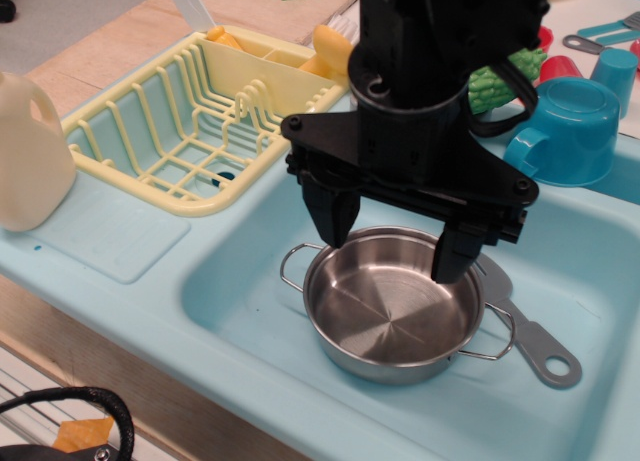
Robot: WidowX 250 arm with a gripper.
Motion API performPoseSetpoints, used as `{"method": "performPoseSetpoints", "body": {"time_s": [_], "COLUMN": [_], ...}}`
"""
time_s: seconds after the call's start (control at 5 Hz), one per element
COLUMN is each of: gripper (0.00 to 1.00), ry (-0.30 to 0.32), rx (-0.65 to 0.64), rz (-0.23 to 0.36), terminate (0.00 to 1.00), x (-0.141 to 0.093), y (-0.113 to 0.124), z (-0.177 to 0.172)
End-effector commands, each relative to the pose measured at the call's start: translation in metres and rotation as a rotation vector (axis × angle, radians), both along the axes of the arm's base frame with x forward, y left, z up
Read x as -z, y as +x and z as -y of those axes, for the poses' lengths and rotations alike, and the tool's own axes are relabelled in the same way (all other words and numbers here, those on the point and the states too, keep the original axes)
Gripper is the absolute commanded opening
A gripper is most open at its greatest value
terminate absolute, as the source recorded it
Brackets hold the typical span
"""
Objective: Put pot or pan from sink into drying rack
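Hovering above the pot (395, 316) in the sink (250, 311), our tool (395, 246) spreads its fingers wide across the rim, ready to grasp; the rack (130, 161) waits left of the pot.

Bright, even overhead light, no harsh contrast. Soft shadow under the pot (395, 316) on the sink (250, 291) floor, falling left and toward the camera. Streaky highlights across the pot's shiny inside; mild sheen on the blue cup (570, 131). Black arm reads as near-featureless dark mass. Focus reasonable; background slightly soft.
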State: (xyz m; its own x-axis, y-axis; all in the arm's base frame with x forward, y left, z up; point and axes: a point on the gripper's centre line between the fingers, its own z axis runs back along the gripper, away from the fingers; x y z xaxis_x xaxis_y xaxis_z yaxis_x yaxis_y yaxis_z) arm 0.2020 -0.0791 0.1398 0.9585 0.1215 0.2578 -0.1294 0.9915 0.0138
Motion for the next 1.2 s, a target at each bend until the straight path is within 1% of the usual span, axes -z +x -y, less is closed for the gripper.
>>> {"method": "performPoseSetpoints", "body": {"time_s": [0.0,0.2,0.4,0.6,0.8,1.0], "gripper": [1.0,1.0,1.0,1.0,1.0,1.0], "ry": [0.0,0.004,0.01,0.011,-0.001,-0.02], "rx": [0.0,0.001,-0.013,-0.003,0.011,0.035], "rz": [0.0,-0.016,-0.012,-0.019,-0.02,-0.023], "terminate": [0.0,0.0,0.0,0.0,0.0,0.0], "x": [0.0,-0.002,-0.004,-0.005,-0.001,0.009], "y": [0.0,0.003,-0.003,-0.004,-0.005,-0.004], "z": [0.0,0.005,0.012,0.019,0.028,0.034]}}
